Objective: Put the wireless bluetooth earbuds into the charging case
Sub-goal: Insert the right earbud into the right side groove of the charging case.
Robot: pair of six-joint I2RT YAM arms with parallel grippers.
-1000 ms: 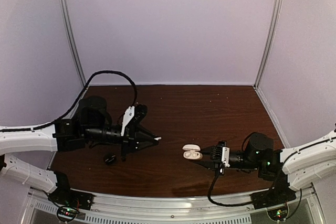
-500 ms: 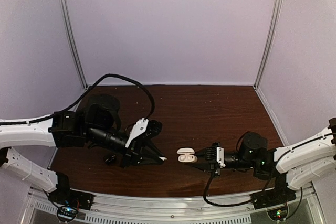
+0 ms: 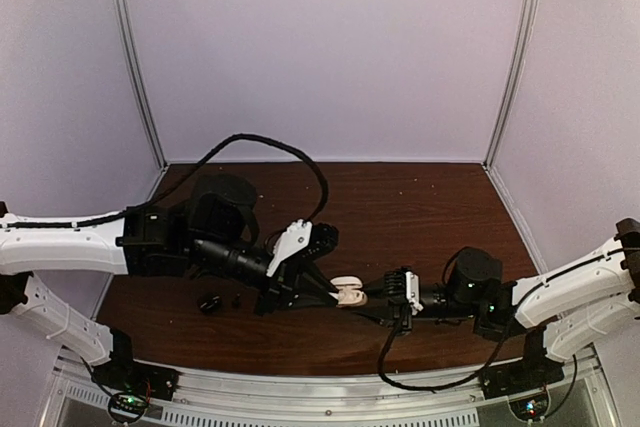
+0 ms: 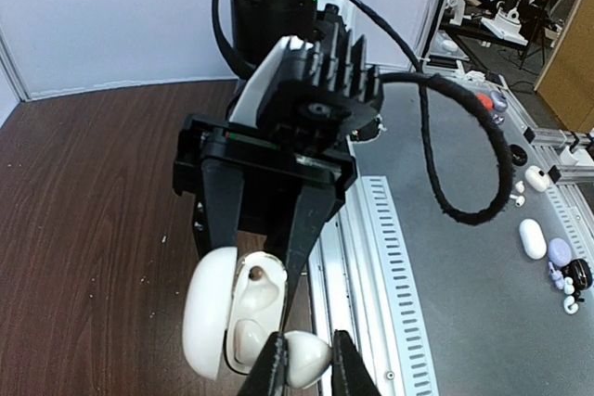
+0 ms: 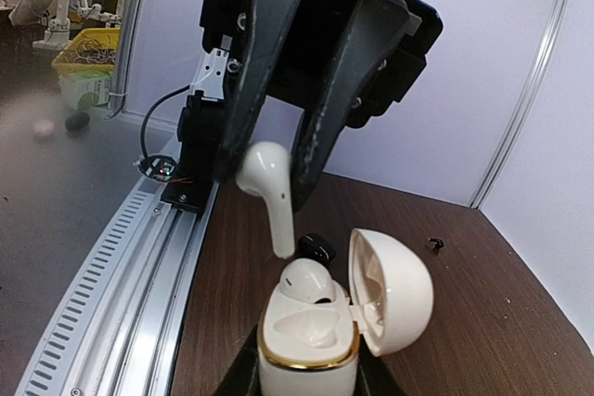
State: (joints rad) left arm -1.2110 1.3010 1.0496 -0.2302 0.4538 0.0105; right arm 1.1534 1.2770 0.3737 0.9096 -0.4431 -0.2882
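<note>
A white charging case (image 5: 311,345) with a gold rim stands upright with its lid (image 5: 394,289) swung open, and my right gripper (image 5: 306,379) is shut on its base. One white earbud (image 5: 306,280) sits in the far socket. The near socket is bare. My left gripper (image 4: 308,370) is shut on a second white earbud (image 5: 267,190), whose stem points down just above the seated one. From above, the left gripper (image 3: 333,296) and the right gripper (image 3: 364,299) meet at the case (image 3: 350,294) near the table's front middle.
A small black object (image 3: 210,302) and a tiny black bit (image 3: 237,299) lie on the brown table (image 3: 420,207) in front of the left arm. The metal rail (image 3: 330,387) runs along the near edge. Purple walls enclose the back and sides.
Both arms have closed in on each other. The left gripper carried its earbud rightward to just above the case, and the right gripper brought the open case leftward.
</note>
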